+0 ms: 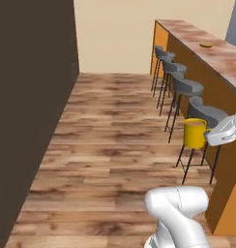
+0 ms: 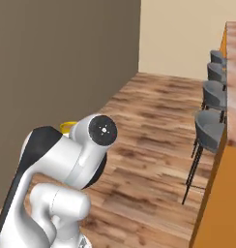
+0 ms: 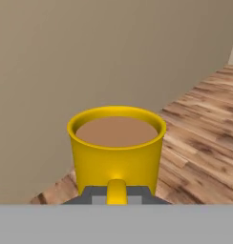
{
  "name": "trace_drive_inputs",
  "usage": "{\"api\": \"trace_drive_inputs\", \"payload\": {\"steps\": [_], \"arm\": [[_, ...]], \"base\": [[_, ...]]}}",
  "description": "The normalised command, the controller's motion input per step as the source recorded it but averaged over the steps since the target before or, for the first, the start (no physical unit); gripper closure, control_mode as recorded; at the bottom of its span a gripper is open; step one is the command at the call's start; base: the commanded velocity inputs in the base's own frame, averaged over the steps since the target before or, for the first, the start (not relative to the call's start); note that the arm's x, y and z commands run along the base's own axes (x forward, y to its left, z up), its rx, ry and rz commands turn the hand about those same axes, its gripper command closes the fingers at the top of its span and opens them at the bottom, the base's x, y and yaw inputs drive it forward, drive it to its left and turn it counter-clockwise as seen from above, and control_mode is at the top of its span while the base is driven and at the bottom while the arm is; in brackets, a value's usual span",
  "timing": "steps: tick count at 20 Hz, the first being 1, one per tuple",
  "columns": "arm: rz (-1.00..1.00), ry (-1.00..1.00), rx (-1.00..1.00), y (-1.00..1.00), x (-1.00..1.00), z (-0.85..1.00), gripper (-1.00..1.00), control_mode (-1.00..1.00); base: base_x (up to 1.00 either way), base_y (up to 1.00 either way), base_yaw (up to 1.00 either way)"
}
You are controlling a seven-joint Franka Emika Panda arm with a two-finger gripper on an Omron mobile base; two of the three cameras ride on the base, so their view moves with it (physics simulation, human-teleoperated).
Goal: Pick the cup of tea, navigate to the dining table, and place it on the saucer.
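The gripper [image 3: 116,194] is clamped on the handle of the cup of tea [image 3: 116,147], which sits upright directly ahead of its fingertips, brown liquid level. In the left base view the cup [image 1: 194,132] hangs in the air beside the bar stools [image 1: 186,88], with the saucer [image 1: 206,45] far beyond on the dining table [image 1: 221,58].

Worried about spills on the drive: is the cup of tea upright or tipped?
Upright: the cup of tea shows a level rim with brown tea inside, held by its handle in the gripper.
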Motion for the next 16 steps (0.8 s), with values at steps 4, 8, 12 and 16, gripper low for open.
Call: {"api": "trace_drive_inputs", "payload": {"steps": [4, 8, 12, 16], "arm": [[0.0, 0.0, 0.0, 0.0, 0.0, 0.0, 1.0, 1.0], [0.0, 0.0, 0.0, 0.0, 0.0, 0.0, 1.0, 1.0], [0.0, 0.0, 0.0, 0.0, 0.0, 0.0, 1.0, 1.0], [0.0, 0.0, 0.0, 0.0, 0.0, 0.0, 1.0, 1.0]], "base": [[1.0, 0.98, -0.53], [1.0, 1.0, -0.51], [1.0, 1.0, -0.49], [1.0, 1.0, -0.48]]}}
